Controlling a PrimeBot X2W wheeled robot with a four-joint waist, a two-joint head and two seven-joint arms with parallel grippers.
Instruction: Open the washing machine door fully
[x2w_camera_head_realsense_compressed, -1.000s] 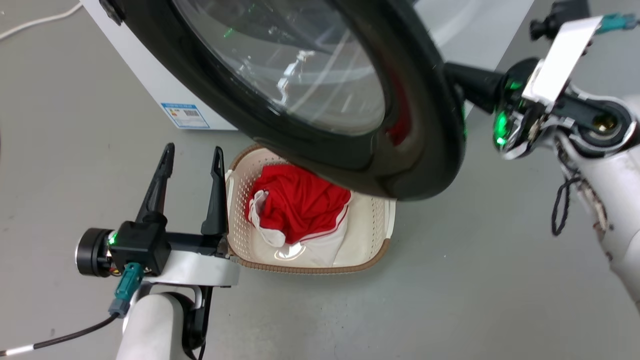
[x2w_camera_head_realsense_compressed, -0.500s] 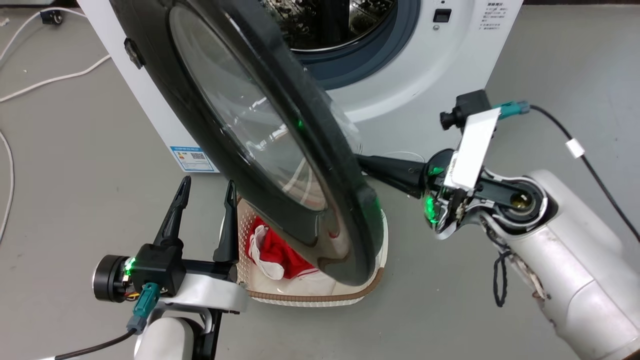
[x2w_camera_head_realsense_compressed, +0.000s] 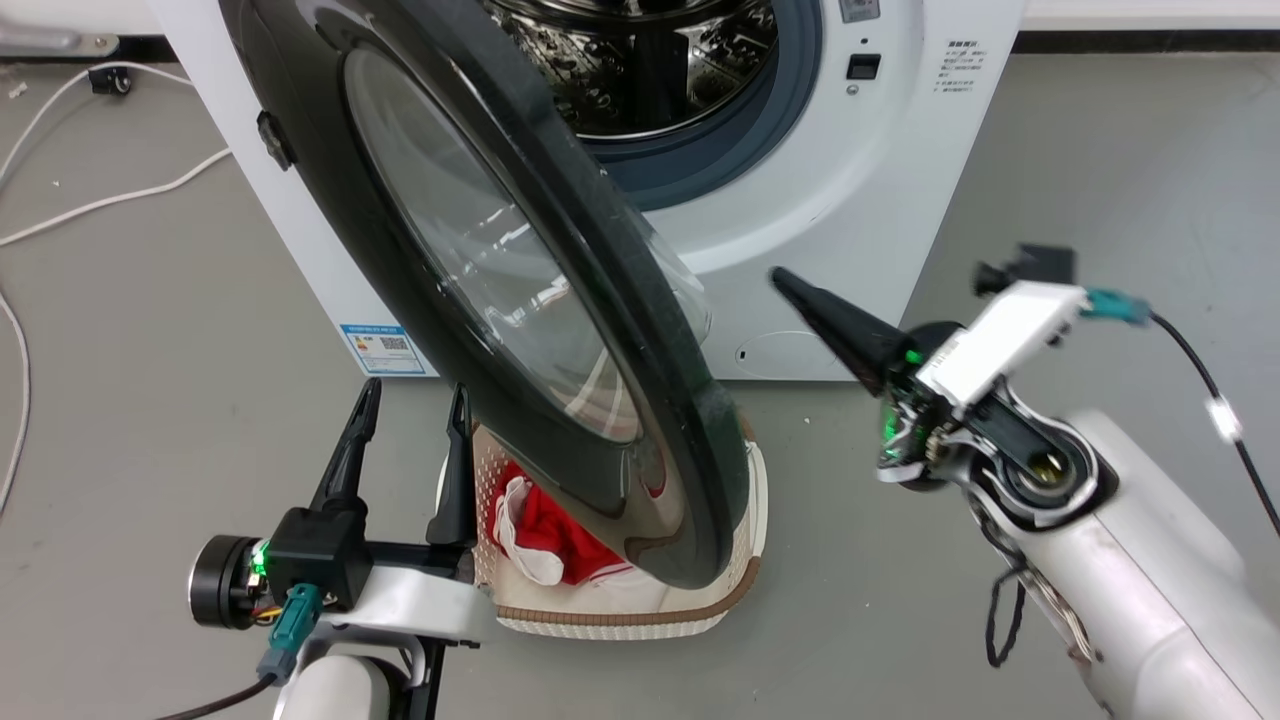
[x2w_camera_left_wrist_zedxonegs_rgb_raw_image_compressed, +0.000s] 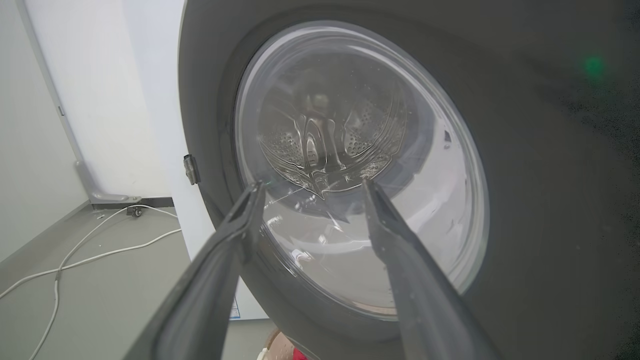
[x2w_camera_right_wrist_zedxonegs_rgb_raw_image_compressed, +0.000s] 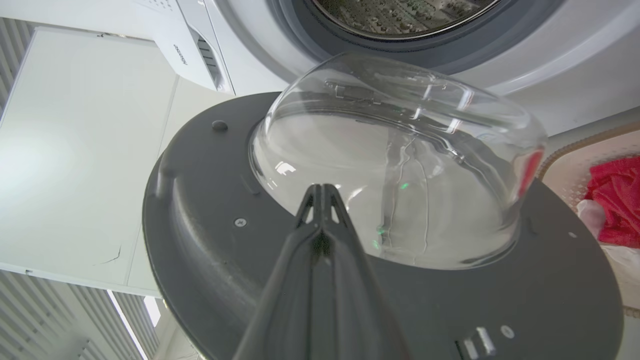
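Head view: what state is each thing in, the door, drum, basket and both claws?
Large round glossy black washing machine door: partly open.
Perforated steel drum: uncovered.
White perforated laundry basket: holds red cloth.
Left gripper: open, empty.
Right gripper: shut, empty.

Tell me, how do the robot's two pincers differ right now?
The left pincer is open, fingers well apart; the right pincer is shut, fingers pressed into one point. The left pincer faces the door's outer side, the right pincer its inner side with the bulging glass. Both have long dark fingers and hold nothing.
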